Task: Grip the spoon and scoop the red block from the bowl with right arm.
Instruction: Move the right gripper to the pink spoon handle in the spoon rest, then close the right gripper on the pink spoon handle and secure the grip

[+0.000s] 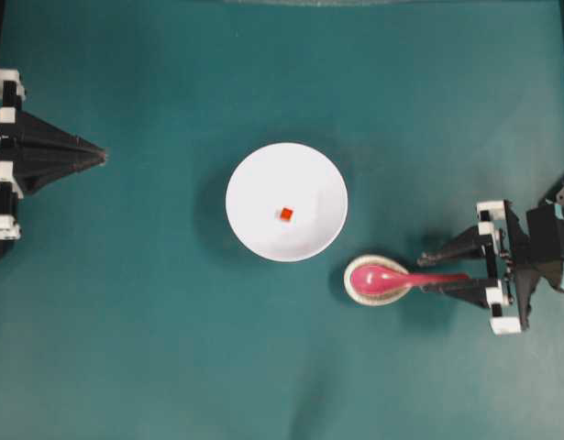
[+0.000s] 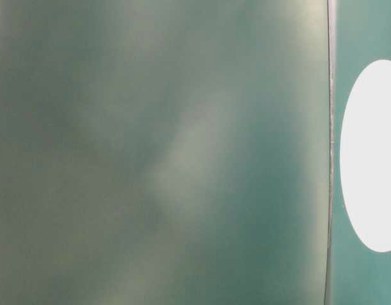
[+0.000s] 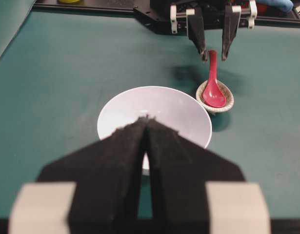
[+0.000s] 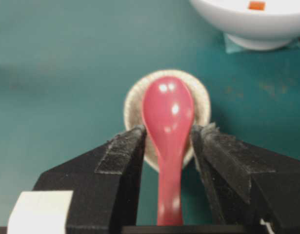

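On the green bench (image 1: 126, 348), near its middle, you have the white bowl (image 1: 254, 229) with the red block (image 1: 286, 214) lying inside it, close to the centre. Just beside the bowl, toward your right arm, sits the small speckled dish (image 1: 359, 291), and the pink-red spoon (image 1: 382, 278) rests with its scoop in that dish and its handle pointing out toward the right side.

Your right pincer (image 1: 435, 271) is wide apart and straddles the spoon's handle: one finger lies on each side of it, and the right wrist view shows bare gaps between the pads (image 4: 125, 156) and the handle, so nothing is gripped.

Your left pincer (image 1: 100, 156) sits at the left edge, well apart from the bowl, its fingers pressed together to a point and holding nothing.

From table level you get only a blurred green surface and a white oval at the right edge.
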`<action>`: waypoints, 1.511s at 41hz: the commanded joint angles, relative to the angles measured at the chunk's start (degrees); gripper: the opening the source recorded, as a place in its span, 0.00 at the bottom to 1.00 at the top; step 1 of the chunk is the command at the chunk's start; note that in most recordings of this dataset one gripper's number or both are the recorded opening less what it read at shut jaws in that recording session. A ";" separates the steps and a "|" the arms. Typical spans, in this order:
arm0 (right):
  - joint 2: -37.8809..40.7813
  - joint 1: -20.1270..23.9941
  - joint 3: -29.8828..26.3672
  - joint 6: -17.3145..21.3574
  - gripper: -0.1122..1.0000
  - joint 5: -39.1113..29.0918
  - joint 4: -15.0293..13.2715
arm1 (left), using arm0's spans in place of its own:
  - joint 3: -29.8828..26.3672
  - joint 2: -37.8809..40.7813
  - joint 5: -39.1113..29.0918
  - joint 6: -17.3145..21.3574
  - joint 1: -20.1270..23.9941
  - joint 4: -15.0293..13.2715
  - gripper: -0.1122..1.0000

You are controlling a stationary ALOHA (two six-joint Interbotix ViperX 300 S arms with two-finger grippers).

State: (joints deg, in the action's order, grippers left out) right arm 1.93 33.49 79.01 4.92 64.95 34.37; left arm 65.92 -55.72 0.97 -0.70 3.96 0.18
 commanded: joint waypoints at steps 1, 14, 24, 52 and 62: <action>1.58 2.02 -0.97 -0.18 0.54 1.49 2.55 | -1.58 0.18 0.09 -0.09 0.09 0.18 0.10; 4.92 3.52 -1.76 -1.14 0.54 1.49 4.48 | -1.58 0.18 -0.09 -0.09 0.18 0.09 0.10; 5.45 3.43 -1.49 -2.55 0.54 -0.44 4.75 | -1.58 0.18 -0.09 -0.09 0.18 0.09 0.10; 5.80 3.43 -2.02 -2.55 0.53 -2.55 5.01 | -1.58 0.18 -0.18 -0.09 0.18 0.09 0.10; 5.89 3.52 -2.02 -2.64 0.53 -1.49 5.36 | -1.58 0.18 -0.09 -0.09 0.18 0.09 0.10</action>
State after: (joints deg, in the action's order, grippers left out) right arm 8.26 36.74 77.34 2.37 62.49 39.46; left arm 65.92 -55.72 0.53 -0.70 3.96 0.18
